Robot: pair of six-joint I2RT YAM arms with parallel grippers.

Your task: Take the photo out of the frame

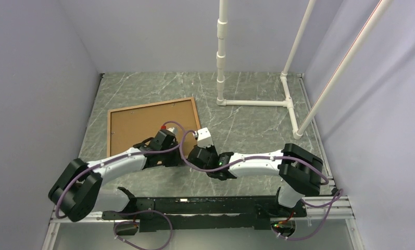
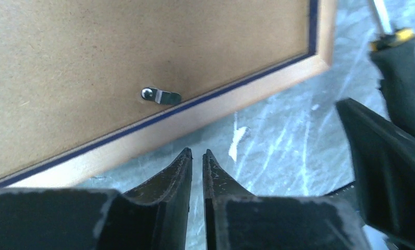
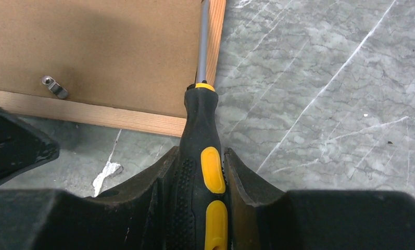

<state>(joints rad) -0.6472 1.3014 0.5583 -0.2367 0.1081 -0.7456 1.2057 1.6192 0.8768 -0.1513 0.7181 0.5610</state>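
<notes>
Brown hardboard, the back of the photo [image 1: 145, 127], faces up. The frame [image 1: 152, 104] lies face down on the table [image 1: 257, 120], left of centre, with the print seated inside it.

Step in hand, my read: freeing the backing at the near-right corner.
- Right gripper [image 3: 200, 156] is clamped on a black-and-yellow screwdriver [image 3: 201, 120]. The shaft runs along the seam between the board and the frame's right rail. The tip is out of shot, so I can't tell if it's under the board.
- Left gripper [image 2: 197, 153] is narrow, jaws almost together with nothing between them, just off the near rail.
- A metal clip [image 2: 161, 96] sits on the board near that rail. I can't tell whether it locks anything.

The next move likely calls for gentle levering at the seam. The left jaws would have to open to pinch any lifted edge.

Views:
- Top view shows the whole frame and both arms meeting at that corner. The clip is unreadable there.
- Left wrist view shows the navy strip between board and wooden rail.
- Only the right wrist view shows the grasp on the handle.
</notes>
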